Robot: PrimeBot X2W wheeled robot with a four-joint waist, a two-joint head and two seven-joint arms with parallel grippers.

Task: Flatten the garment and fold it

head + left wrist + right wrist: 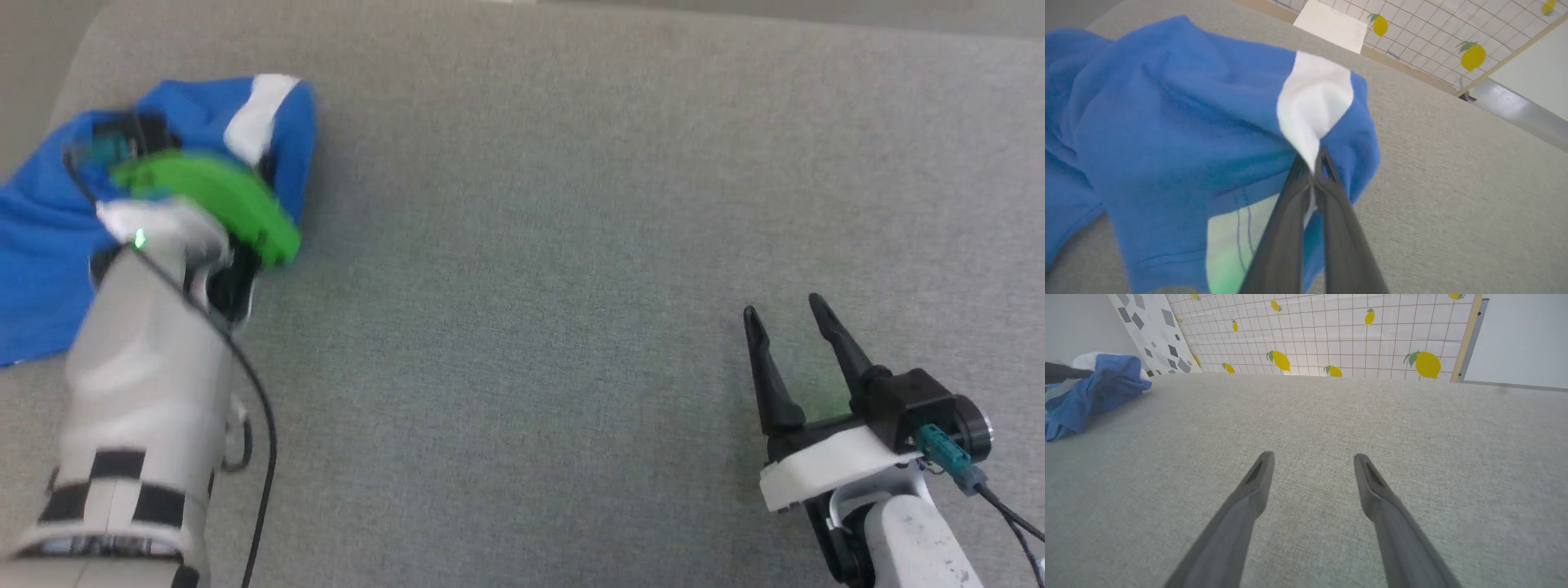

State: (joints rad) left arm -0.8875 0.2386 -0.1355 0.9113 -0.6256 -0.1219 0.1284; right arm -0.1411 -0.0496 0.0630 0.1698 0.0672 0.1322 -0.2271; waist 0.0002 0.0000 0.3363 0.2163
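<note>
On grey fabric [571,245], left hand [1314,165] pinches garment [1167,122] (white stripe [1314,98]).

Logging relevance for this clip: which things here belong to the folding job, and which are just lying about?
Job: garment, pinched at its white stripe by the shut left gripper; right gripper, open, holding nothing; grey surface under them.
Lying about: lemon-print panel; white board.

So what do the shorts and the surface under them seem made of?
The shorts: soft, matte blue-and-white fabric, likely a synthetic knit; limp folds hang where the left gripper pinches it. The surface: matte grey woven cloth, coarse weave visible, perhaps upholstery.
</note>
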